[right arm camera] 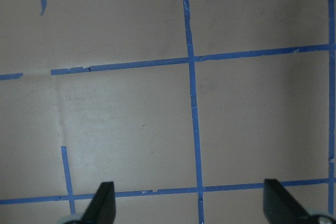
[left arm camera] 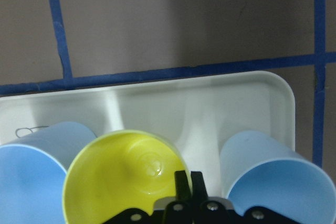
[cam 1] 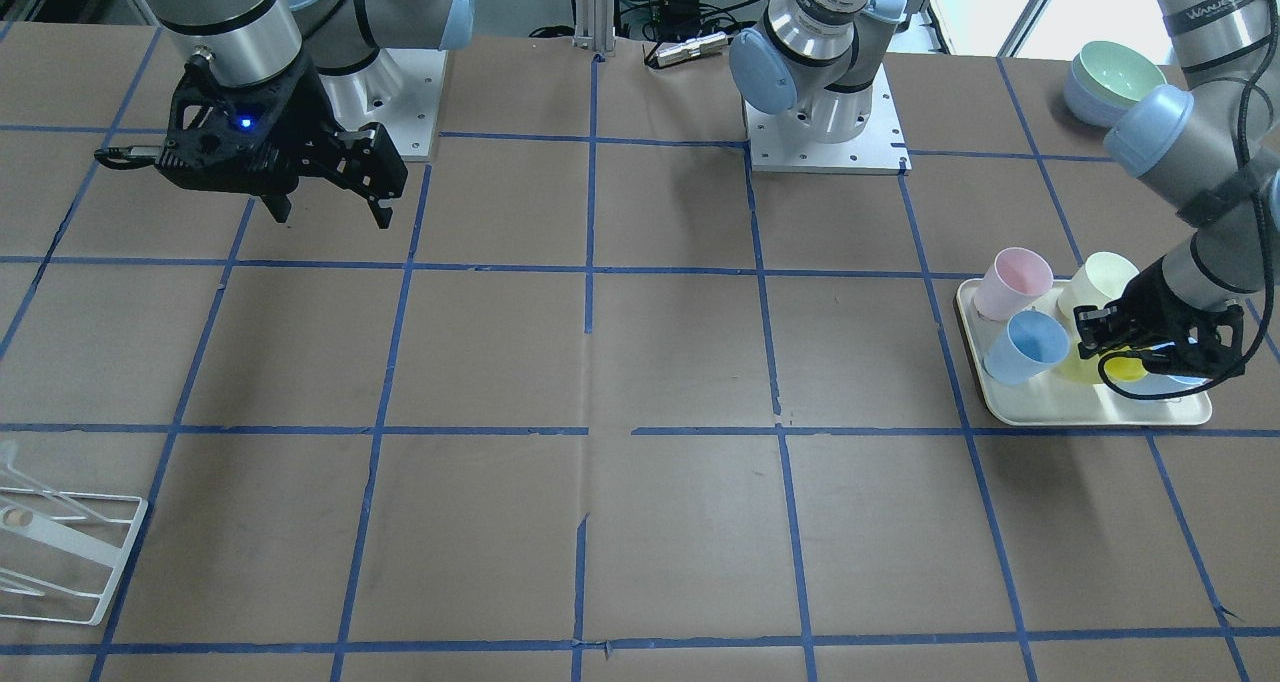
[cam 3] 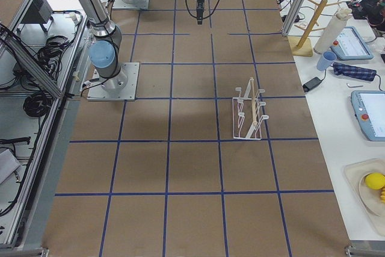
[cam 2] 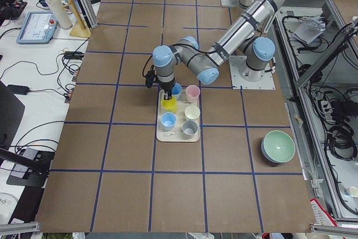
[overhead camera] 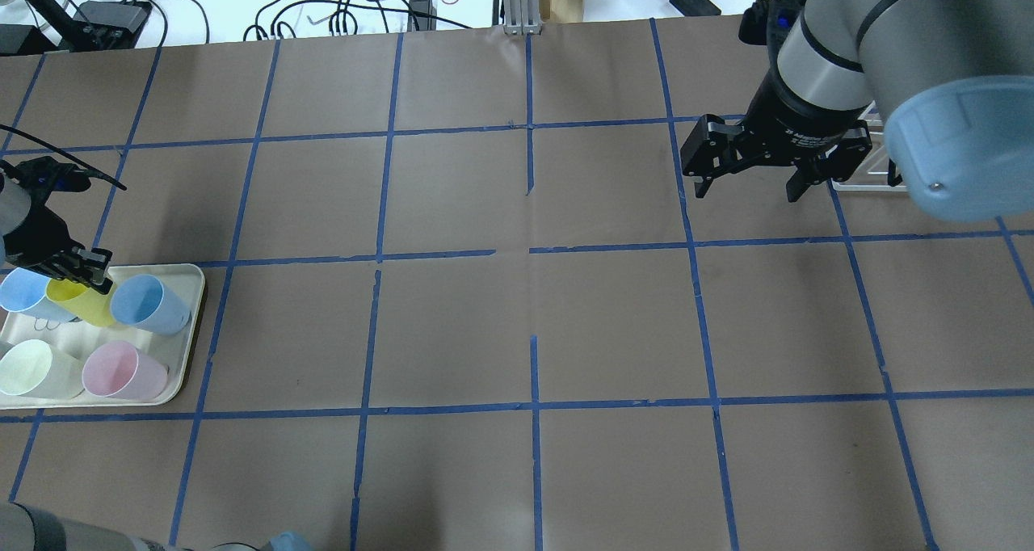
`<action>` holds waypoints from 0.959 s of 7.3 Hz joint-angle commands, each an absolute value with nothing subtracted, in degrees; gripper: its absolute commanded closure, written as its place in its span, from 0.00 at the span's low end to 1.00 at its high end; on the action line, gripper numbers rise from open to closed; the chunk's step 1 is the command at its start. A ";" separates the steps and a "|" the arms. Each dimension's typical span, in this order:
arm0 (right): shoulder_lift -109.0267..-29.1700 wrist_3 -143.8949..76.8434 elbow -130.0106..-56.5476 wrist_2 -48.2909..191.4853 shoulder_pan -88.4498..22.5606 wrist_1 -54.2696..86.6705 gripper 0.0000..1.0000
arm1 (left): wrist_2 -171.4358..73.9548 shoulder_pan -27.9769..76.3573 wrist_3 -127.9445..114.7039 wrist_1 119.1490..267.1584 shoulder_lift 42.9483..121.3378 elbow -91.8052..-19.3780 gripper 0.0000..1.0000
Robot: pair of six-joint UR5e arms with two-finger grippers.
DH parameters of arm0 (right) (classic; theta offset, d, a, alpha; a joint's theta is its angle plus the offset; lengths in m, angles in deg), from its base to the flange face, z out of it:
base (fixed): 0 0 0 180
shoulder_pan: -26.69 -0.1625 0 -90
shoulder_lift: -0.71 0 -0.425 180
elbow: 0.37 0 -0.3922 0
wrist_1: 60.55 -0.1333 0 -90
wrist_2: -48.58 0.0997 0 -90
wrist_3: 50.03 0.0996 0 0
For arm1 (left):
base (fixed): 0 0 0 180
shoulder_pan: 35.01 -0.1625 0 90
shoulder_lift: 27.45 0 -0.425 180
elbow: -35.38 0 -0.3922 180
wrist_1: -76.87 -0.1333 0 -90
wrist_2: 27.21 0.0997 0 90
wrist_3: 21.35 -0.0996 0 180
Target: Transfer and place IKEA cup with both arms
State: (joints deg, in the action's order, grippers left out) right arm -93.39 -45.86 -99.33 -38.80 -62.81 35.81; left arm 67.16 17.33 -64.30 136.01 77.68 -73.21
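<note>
Now the upright cup (left arm camera: pixel 121 177) is pinched at its rim by the left jaws, directly below them; the right jaws are spread, well apart.

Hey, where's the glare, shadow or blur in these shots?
Left wrist view: yellow cup in focus, a small glint in its base, shadow darkening the table beyond the tray. Right wrist view: fingers soft, out of focus. Overhead view: pale sheen on the table at bottom centre.
</note>
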 commanded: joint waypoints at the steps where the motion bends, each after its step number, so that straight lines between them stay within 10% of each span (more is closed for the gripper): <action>1: -93.60 -47.48 -99.42 -37.56 -58.93 34.12 0.00 | 67.80 17.29 -64.42 136.72 77.14 -72.39 0.00; 7: -93.69 -43.26 -98.81 -38.25 -62.34 34.02 0.00 | 68.34 27.36 -51.83 167.62 73.10 -50.87 0.00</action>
